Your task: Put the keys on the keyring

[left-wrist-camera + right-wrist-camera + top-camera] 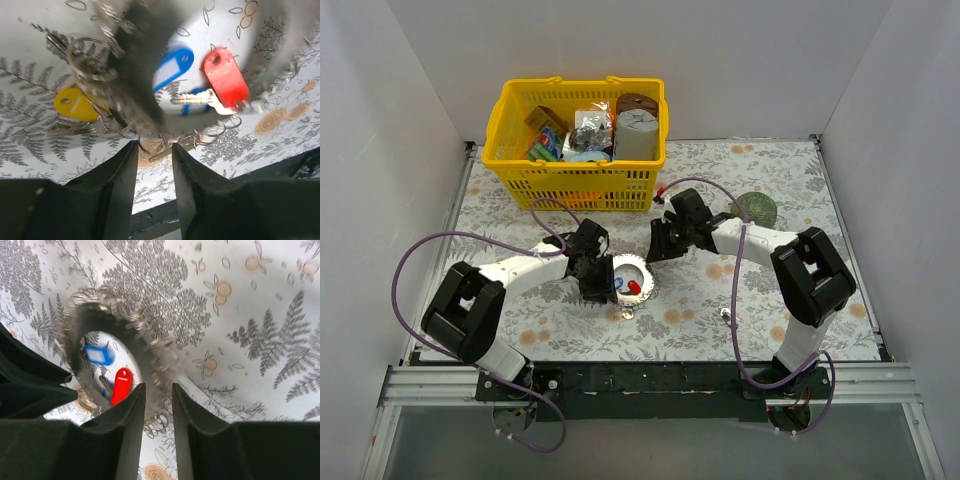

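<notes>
1. The keyring (638,264) is a flat silver-grey metal ring with a toothed rim and a wide hollow centre. It sits mid-table on the floral cloth (820,180), between the 2 grippers and near of the yellow basket (510,150).
2. In both wrist views the rim is dark and blurred. Small wire loops hang along its edge.
3. 2 keys show through the hollow centre, the blue-headed key (172,65) on the left and the red-headed key (226,77) just to its right. A silver blade juts out from the red head.
4. The yellow-headed key (75,104) lies outside the rim on the left, just beside a plain split ring (85,62). I cannot tell whether either hangs on the keyring.
5. The blue and yellow heads each carry a pale label strip, too blurred to read.
6. The left gripper (154,150) is at the ring's left side, fingers only narrowly apart with the rim at their tips. I cannot tell whether it clamps the rim.
7. The right gripper (158,390) is at the ring's far right side and is slightly open at the rim, which runs into the slim gap between its fingers.
8. The basket at the far side holds packets whose print is too small to read.
</notes>
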Controlling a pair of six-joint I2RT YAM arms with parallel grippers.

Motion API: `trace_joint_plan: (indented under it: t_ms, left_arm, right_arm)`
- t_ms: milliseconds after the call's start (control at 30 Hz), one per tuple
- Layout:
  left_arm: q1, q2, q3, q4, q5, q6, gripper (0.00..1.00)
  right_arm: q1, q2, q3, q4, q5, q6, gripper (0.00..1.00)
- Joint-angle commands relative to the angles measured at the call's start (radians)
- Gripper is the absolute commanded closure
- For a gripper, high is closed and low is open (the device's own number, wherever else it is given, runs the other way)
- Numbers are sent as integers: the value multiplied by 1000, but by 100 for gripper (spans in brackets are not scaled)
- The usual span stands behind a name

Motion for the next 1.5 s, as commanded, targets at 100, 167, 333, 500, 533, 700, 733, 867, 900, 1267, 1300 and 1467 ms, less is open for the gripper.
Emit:
trace_joint_plan:
  t_ms: [100, 167, 333, 500, 533, 700, 733, 867, 900, 1267, 1300, 1467]
  left_arm:
    - [-15, -59, 74, -58, -23, 18, 51]
    - [-15, -64, 106, -69, -55, 29, 48]
    - [-13, -38, 164, -95, -104, 61, 46]
    - [4, 27, 199, -86, -112, 93, 45]
    - [10, 33, 204, -81, -106, 98, 45]
    - [83, 80, 210, -51, -65, 125, 45]
    - [96, 88, 210, -47, -56, 128, 45]
    - [142, 117, 216, -34, -32, 139, 46]
    - [142, 123, 216, -26, -28, 141, 46]
    - [143, 113, 134, 31, 49, 110, 61]
    - [143, 107, 120, 35, 58, 107, 63]
    - [137, 65, 69, 48, 70, 81, 66]
  right_arm:
    - [-6, -51, 29, -40, 85, -67, 45]
    - [-4, -88, 4, -41, 108, -69, 40]
    - [-4, -163, -88, -41, 94, -58, 39]
    - [-4, -214, -177, -20, 47, -14, 40]
    - [-3, -229, -207, -12, 33, -8, 41]
    - [-4, -254, -275, 42, -7, 41, 41]
    - [-4, -249, -281, 64, -22, 47, 41]
    - [-3, -225, -301, 146, -65, 87, 43]
    - [-3, -217, -304, 166, -74, 103, 43]
    - [0, -25, -240, 322, -176, 227, 46]
    - [0, -13, -232, 332, -179, 230, 46]
    - [-1, 10, -133, 290, -165, 210, 47]
